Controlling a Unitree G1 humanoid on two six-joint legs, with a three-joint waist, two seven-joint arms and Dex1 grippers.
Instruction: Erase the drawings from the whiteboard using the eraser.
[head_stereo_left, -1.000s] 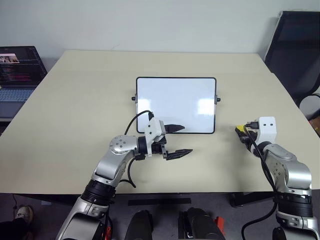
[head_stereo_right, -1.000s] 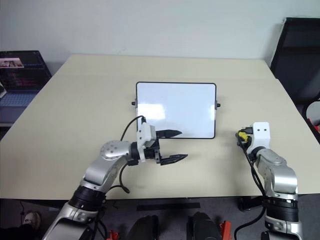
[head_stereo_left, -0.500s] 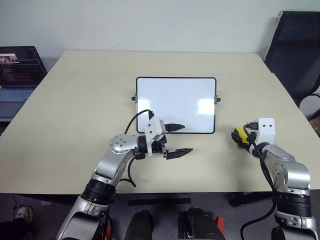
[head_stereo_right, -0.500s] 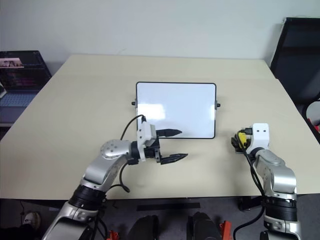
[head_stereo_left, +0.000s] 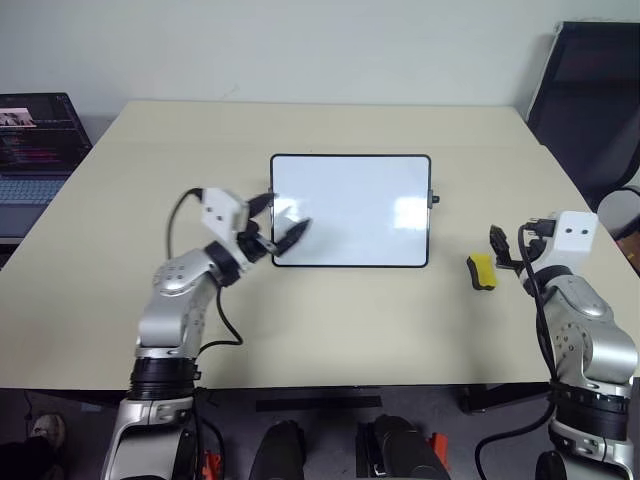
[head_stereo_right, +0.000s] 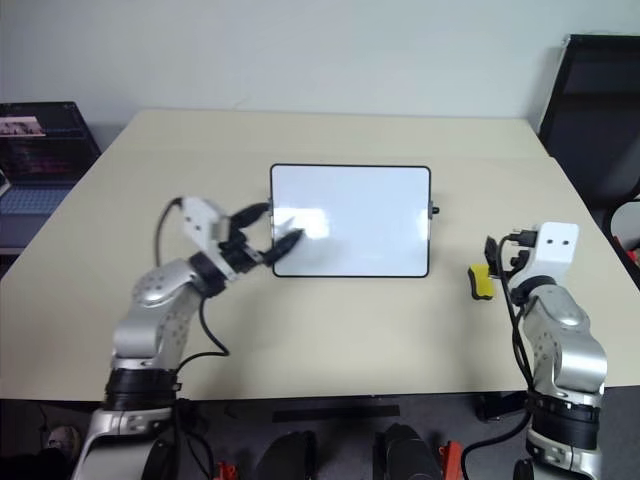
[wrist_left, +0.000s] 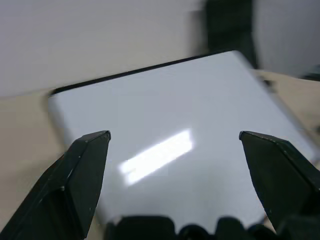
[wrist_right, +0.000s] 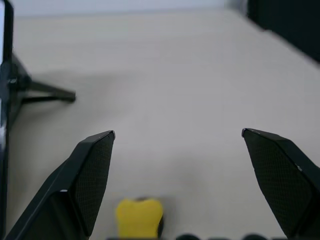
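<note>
From the head views, a beige table (head_stereo_left: 120, 250) stands before a pale wall, with a laptop (head_stereo_left: 38, 140) off its left edge and a dark chair (head_stereo_left: 590, 90) at the right. The whiteboard (head_stereo_left: 350, 210) stands upright mid-table, its face blank. The left gripper (head_stereo_left: 272, 226) hangs over the board's left edge, jaws spread, holding nothing. The eraser (head_stereo_left: 481, 271) lies on the table to the right of the board, just beside the right gripper (head_stereo_left: 503, 250), whose jaws are wide and empty. In the left wrist view the board (wrist_left: 170, 150) spans between both open fingers (wrist_left: 75, 185). In the right wrist view the eraser (wrist_right: 139, 217) sits low between the spread fingers (wrist_right: 85, 185), untouched.
</note>
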